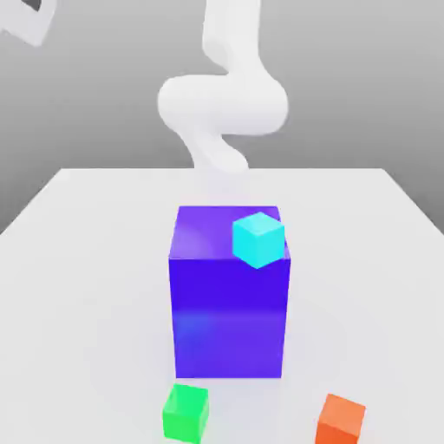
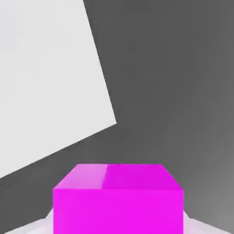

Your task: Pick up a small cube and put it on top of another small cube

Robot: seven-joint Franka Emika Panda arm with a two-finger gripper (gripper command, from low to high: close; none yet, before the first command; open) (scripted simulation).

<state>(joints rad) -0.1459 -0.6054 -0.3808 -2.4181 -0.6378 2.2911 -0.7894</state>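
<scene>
In the hand view, the small magenta-pink cube (image 2: 118,199) sits very close to the camera, and pale parts of the hand (image 2: 118,226) are visible at both of its lower sides, so the hand is clenched on this cube and carries it. Behind the cube in this view there is a tilted corner of the white surface (image 2: 50,82), and past its edge a dark grey background. The cube does not touch the surface there; it appears to be held above it. In the exterior view, the white arm (image 1: 227,104) bends above the far side of the surface (image 1: 78,286). A big blue-purple block (image 1: 230,303) stands upright near the middle of the surface. A small cyan cube (image 1: 258,238) rests on the top of this block, near its corner at about 2 o'clock from the block's centre, and it is turned a little against the block's edges. At about 7 o'clock from the block, just beside its base, lies a green cube (image 1: 186,413). At about 5 o'clock lies an orange cube (image 1: 340,420), apart from the block and apart from the green one.
</scene>
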